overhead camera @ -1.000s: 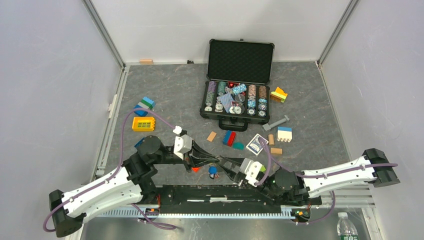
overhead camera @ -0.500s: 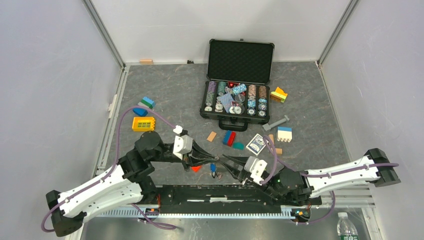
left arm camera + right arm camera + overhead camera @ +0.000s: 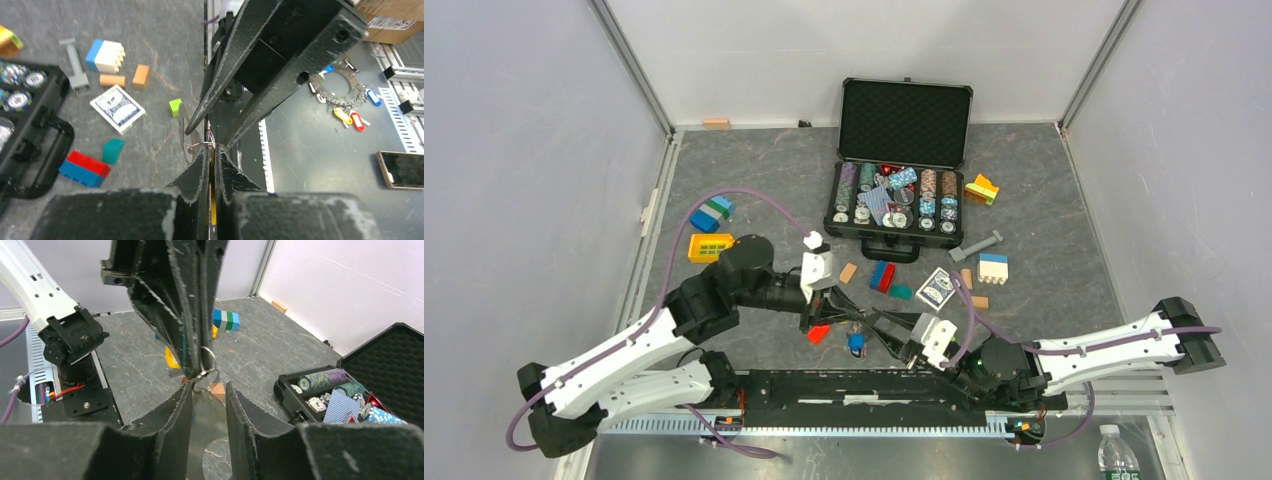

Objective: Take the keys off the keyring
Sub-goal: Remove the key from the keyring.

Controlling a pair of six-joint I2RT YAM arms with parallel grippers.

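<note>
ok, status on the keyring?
Left gripper shut on yellow key. Right gripper jaws apart, grip unclear. Keyring between both tips. Nothing blocking.

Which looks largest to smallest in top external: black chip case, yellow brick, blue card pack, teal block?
1. Open black chip case.
2. Yellow toy brick and blue-backed card pack: about alike, unranked.
3. Small teal block.

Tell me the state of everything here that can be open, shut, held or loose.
left claw, shut on the yellow key
right claw, open, tips at the keyring
keyring, held up at the left claw's tips
poker chip case, open, lid raised
water bottle, capped
</note>
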